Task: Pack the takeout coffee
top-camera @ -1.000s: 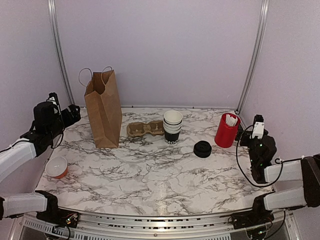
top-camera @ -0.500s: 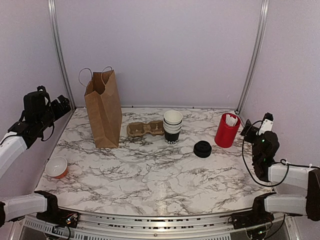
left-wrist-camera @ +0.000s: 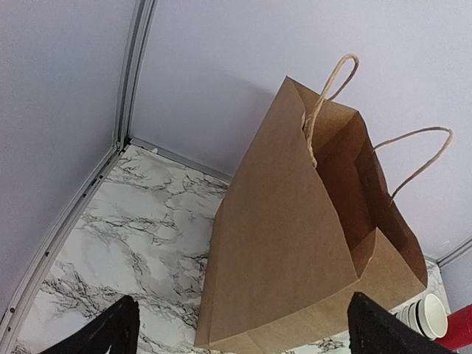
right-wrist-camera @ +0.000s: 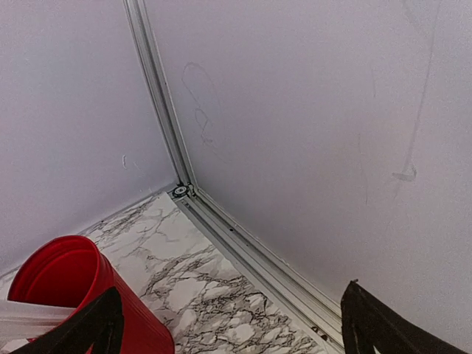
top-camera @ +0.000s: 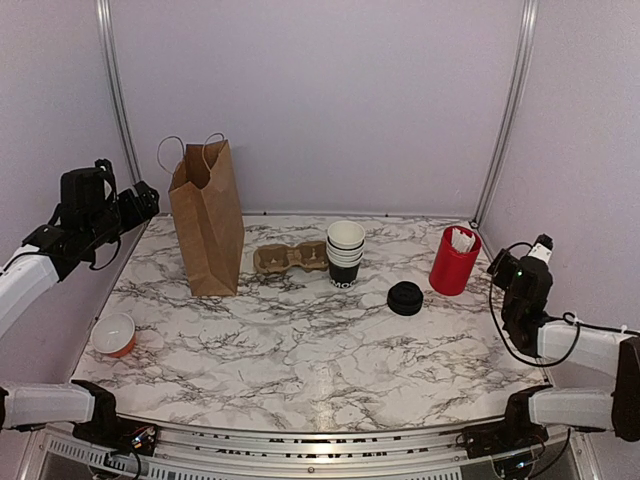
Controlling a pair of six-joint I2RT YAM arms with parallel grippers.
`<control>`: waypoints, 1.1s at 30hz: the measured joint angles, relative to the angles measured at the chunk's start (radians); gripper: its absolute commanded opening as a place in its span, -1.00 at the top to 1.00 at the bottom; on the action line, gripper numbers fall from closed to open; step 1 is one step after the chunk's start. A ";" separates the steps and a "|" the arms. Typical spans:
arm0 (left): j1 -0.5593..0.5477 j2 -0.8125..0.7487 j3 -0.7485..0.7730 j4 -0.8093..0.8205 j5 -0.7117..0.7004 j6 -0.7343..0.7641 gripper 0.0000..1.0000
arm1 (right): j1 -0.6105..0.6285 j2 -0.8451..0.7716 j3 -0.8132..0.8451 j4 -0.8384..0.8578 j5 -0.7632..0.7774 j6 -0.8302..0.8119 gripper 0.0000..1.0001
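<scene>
Takeout coffee (top-camera: 405, 298) untouched; fingers (left-wrist-camera: 110, 332) spread, empty

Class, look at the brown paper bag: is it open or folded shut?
Open: the brown paper bag stands upright, mouth spread, inside visible.

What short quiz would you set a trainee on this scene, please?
1. True or false: the paper bag lies flat on its side.
2. Which stands nearest the right claw? A. red container B. cup stack C. cardboard carrier
3. Which wrist camera looks into the bag's open mouth?
Key: 1. False, it stands upright. 2. A. 3. Left wrist.
</scene>
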 measured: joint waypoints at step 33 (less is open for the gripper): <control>-0.061 -0.164 -0.280 0.008 0.088 -0.057 -0.99 | 0.679 0.420 1.007 -0.922 -0.161 -0.139 -0.46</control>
